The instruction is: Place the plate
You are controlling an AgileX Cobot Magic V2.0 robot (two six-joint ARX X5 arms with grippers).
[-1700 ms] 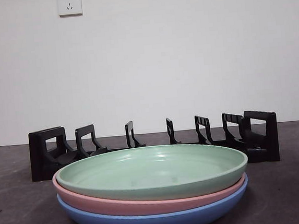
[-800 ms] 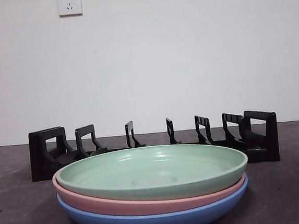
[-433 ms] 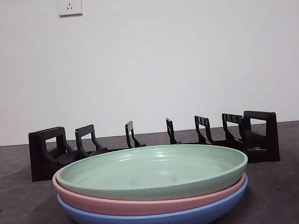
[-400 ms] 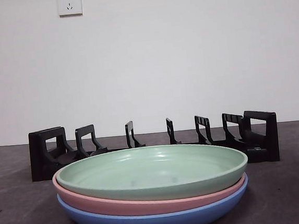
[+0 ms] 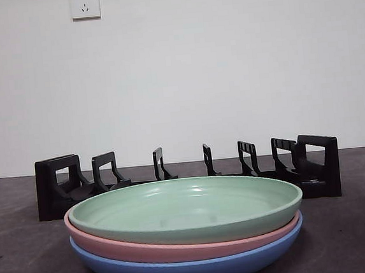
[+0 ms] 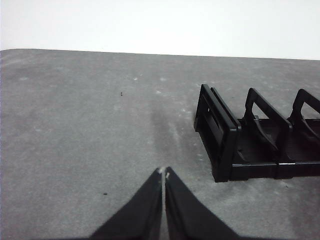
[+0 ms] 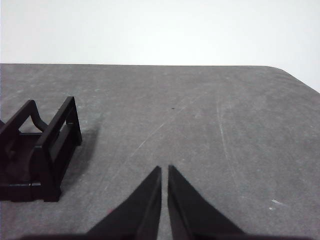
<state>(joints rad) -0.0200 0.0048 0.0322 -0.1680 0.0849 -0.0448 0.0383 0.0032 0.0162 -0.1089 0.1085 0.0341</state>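
The grey desk (image 5: 27,265) fills the lower part of the front view, and a plain white wall (image 5: 177,79) takes up everything above it, with one socket (image 5: 84,4) at the upper left of the frame and another socket at the upper right corner.

A black plate rack (image 5: 186,174) stretches across the middle of the front view, its upright dividers standing in a row with empty slots between them. One end of the rack shows at the right edge of the left wrist view, and the other end at the left edge of the right wrist view.

In front of the rack, at the lower centre of the frame, three plates lie stacked flat on the desk: the blue plate (image 5: 188,269) at the bottom, the pink plate (image 5: 179,248) nested in it, and the green plate (image 5: 186,209) on top. None stands in the rack.

The left pincer (image 6: 163,172) hangs above bare desk just beside the rack's end, its jaws pressed together and holding nothing. The right pincer (image 7: 164,169) hangs over bare desk near the opposite end, its jaws narrowed to a thin slit, also holding nothing.
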